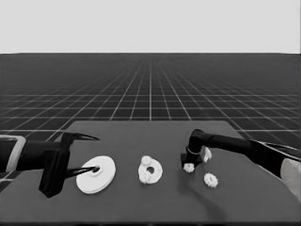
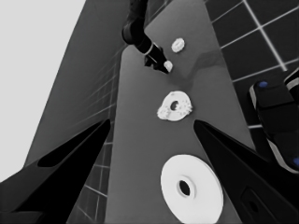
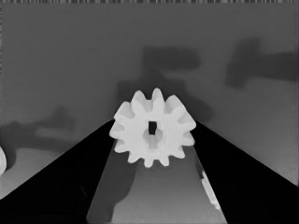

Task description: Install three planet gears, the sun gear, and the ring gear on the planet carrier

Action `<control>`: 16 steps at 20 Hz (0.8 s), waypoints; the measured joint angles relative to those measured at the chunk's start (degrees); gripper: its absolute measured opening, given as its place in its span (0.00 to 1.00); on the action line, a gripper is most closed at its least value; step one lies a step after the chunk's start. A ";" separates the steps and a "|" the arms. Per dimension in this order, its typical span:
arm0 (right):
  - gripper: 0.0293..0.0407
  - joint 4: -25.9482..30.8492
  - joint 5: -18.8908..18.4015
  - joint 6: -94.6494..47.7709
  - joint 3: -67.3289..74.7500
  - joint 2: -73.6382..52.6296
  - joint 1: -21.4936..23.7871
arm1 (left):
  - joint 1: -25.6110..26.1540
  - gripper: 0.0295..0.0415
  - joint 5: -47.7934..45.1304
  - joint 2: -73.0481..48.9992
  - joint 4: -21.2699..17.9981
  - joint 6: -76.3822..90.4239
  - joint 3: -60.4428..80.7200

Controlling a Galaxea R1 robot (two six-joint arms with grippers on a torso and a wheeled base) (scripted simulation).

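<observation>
In the head view the smaller white flat round part (image 1: 150, 170) already carries two small toothed gears, a third white toothed gear (image 1: 189, 167) sits between the right gripper (image 1: 190, 165) fingers, and another white gear (image 1: 211, 180) lies just beside them. In the left wrist view the parked left gripper (image 2: 149, 140) stands with jaws wide apart and empty, the larger thick-rimmed smooth white round part (image 2: 192, 188) lying between them, not yet installed. In the right wrist view the jaws close on the matte, sharp-toothed gear at their tips, over the dark table (image 3: 70, 56).

The gear (image 3: 153, 128) looks matt white and smooth, like plastic; the surface (image 1: 141, 207) is dull dark grey.
</observation>
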 joint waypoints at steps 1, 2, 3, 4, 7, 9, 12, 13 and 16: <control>0.17 3.10 -3.06 2.01 4.67 -1.89 3.50 | 0.00 0.75 0.00 0.00 0.00 0.00 0.00; 0.17 5.35 -4.65 2.86 6.68 -2.71 6.68 | 0.00 0.75 0.00 0.00 0.00 0.00 0.00; 0.17 6.79 -5.51 3.19 7.46 -3.01 8.54 | 0.00 0.75 0.00 0.00 0.00 0.00 0.00; 0.17 7.67 -5.98 3.32 7.79 -3.14 9.61 | 0.00 0.75 0.00 0.00 0.00 0.00 0.00; 0.17 8.70 -6.51 3.40 8.02 -3.22 10.74 | 0.00 0.75 0.00 0.00 0.00 0.00 0.00; 0.17 8.87 -6.59 3.40 8.03 -3.23 10.90 | 0.00 0.75 0.00 0.00 0.00 0.00 0.00; 0.17 7.75 -8.64 16.69 8.02 9.44 10.72 | 0.00 0.75 0.00 0.00 0.00 0.00 0.00; 0.17 7.68 -8.93 18.42 6.20 13.63 10.66 | 0.00 0.75 0.00 0.00 0.00 0.00 0.00; 0.17 7.64 -9.14 19.58 2.95 18.29 10.61 | 0.00 0.75 0.00 0.00 0.00 0.00 0.00</control>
